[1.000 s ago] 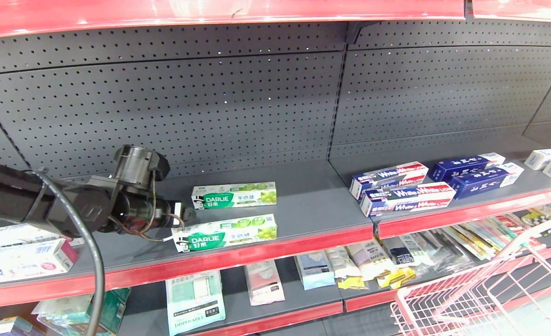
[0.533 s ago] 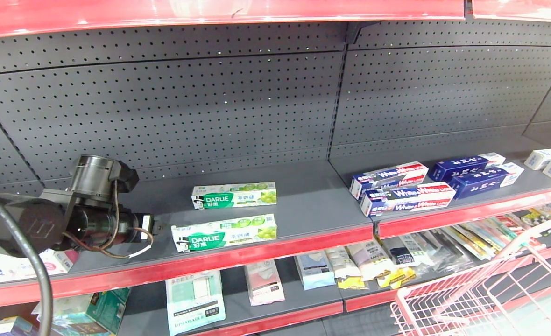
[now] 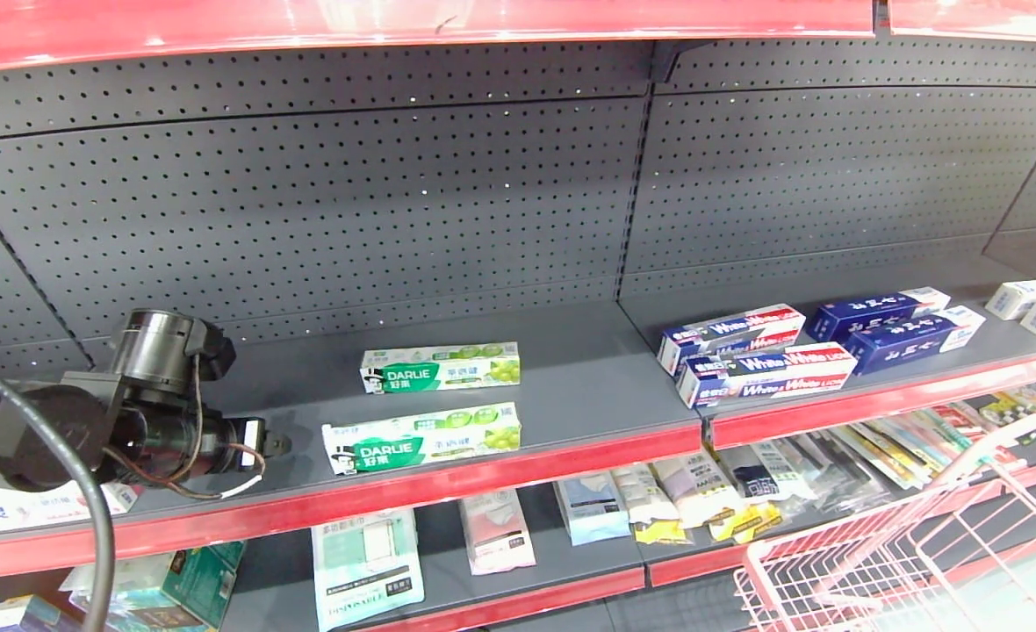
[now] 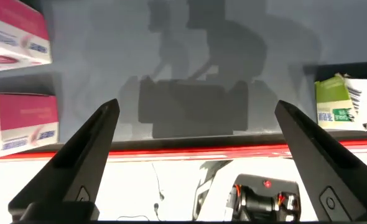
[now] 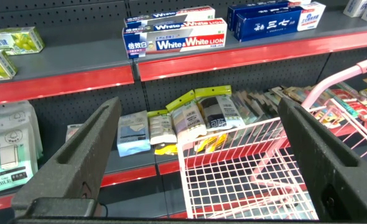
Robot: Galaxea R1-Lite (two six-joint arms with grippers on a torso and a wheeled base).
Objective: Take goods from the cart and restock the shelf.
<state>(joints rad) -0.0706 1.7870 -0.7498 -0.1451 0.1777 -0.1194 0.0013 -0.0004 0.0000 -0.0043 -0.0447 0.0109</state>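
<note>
Pulled back leftward along the shelf [image 3: 588, 386] with the left gripper [image 3: 277, 444], off the front green toothpaste box [image 3: 421, 437] and now just apart from its left end. Left that box lying flat by the red shelf lip, with a second green toothpaste box [image 3: 440, 367] parallel behind it. Spreads its fingers [image 4: 87, 162] wide, gripping nothing. Holds the right gripper [image 5: 199, 102] equally wide and empty before the pink wire cart [image 5: 246, 174], well apart from both boxes

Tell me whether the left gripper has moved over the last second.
Yes. The left gripper has drawn back leftward, away from the front green box, which has stayed put.
</note>
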